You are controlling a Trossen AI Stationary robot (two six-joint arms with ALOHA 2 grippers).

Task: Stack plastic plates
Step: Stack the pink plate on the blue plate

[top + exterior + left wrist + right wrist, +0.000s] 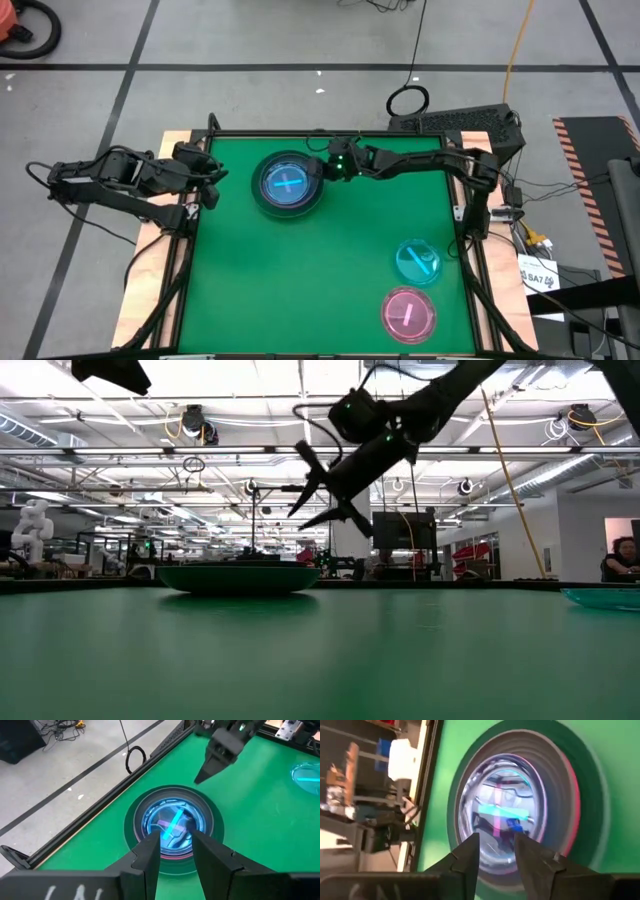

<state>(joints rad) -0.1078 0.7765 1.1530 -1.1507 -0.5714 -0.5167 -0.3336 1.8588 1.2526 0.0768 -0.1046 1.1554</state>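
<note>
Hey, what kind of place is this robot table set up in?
Most likely a robotics lab or workshop: the low view shows an open hall with ceiling strip lights, a white humanoid robot at the far left, and a person seated at the right edge.

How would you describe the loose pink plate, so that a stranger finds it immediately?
Start from the green table and go to its near right corner. Two single plates lie there; the pink plate is the one closer to the table's edge, beside the cyan plate.

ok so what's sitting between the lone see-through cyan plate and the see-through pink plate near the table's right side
Nothing: in the high view only bare green table mat separates the small translucent cyan plate from the translucent pink plate.
</note>
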